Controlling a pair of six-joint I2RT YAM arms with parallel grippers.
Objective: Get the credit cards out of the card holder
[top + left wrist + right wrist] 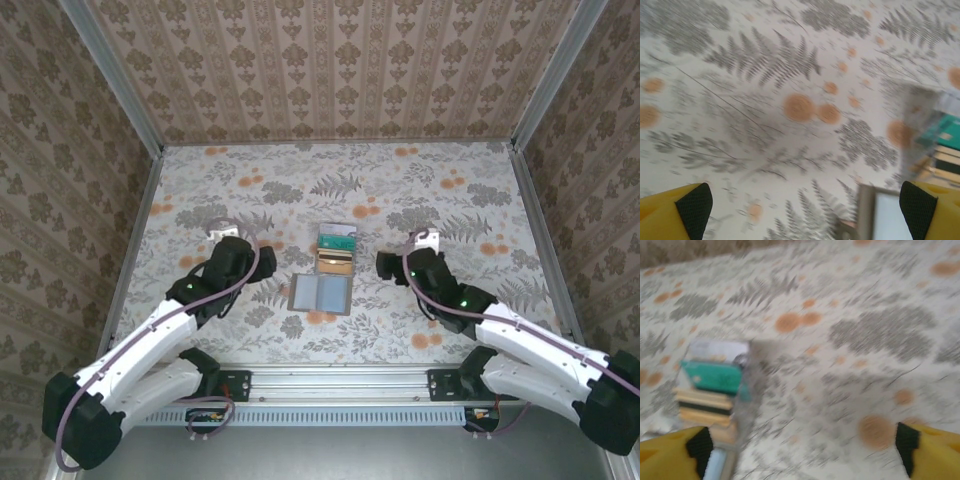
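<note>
The card holder (320, 293) lies flat on the tablecloth (450, 210), near the middle and a touch toward the near edge. Its blue-grey pocket faces are turned up, with a brown rim round them. At its 12 o'clock, leaning a little to 1, sits a small overlapping pile of credit cards (337, 250), out of the pockets and resting on the cloth. A teal-green card (339, 239) lies toward the far end and a gold-tan card (335, 262) nearest the holder, with something pale or clear showing round the far edge. The pile ends just beside the holder's far rim; whether they touch I can't tell from here.

The left gripper (262, 262) hangs at about 9 to 10 o'clock from the holder, near it but apart, pointing in toward the cards. In its own camera the yellow fingers (662, 215) with black pads stand spread wide at the two bottom corners. Between them there is only cloth and a corner of the holder (the picture's blurry, mind). The right gripper (383, 263) is at roughly 2 o'clock from the holder and 3 o'clock from the cards, near them and not touching. Its jaws too are spread wide and empty, and the pile shows at the left of its camera's view.

The cloth is pale with grey ferns and orange blooms, and panels of patterned wallpaper (340, 60) box in the table on three sides.
</note>
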